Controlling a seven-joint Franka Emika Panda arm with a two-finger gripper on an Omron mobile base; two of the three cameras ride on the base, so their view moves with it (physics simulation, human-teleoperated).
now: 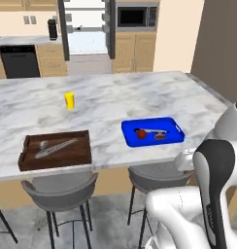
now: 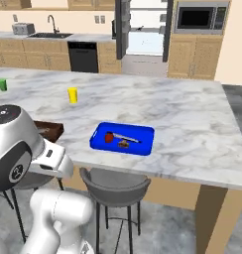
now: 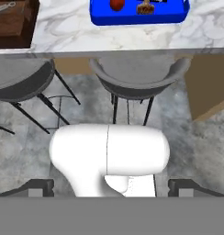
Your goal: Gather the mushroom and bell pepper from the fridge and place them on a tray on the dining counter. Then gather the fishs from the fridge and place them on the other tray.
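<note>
Red bell pepper (image 1: 140, 132) and brown mushroom (image 1: 160, 136) sit in blue tray (image 1: 175, 125); silvery fish (image 1: 55, 148) in dark wooden tray (image 1: 28, 146), marbled counter (image 1: 115, 97) near edge. Gripper (image 3: 112, 187) spread wide, empty, tucked low. Judgement: trays loaded; keep retreat clear of grey stools (image 1: 157, 173).

Even, bright rendered light — no glare. Soft shadows under dining counter (image 1: 140, 97) and stools (image 3: 137, 82). Open fridge (image 2: 145, 30) interior glows white. Images low-resolution, slightly soft — no edge distortion.

On the worktop (image 1: 110, 97) you see the blue tray (image 1: 130, 137) holding the bell pepper (image 1: 140, 133) and the mushroom (image 1: 160, 136); the brown tray (image 1: 76, 153) holds the fish (image 1: 55, 148).
</note>
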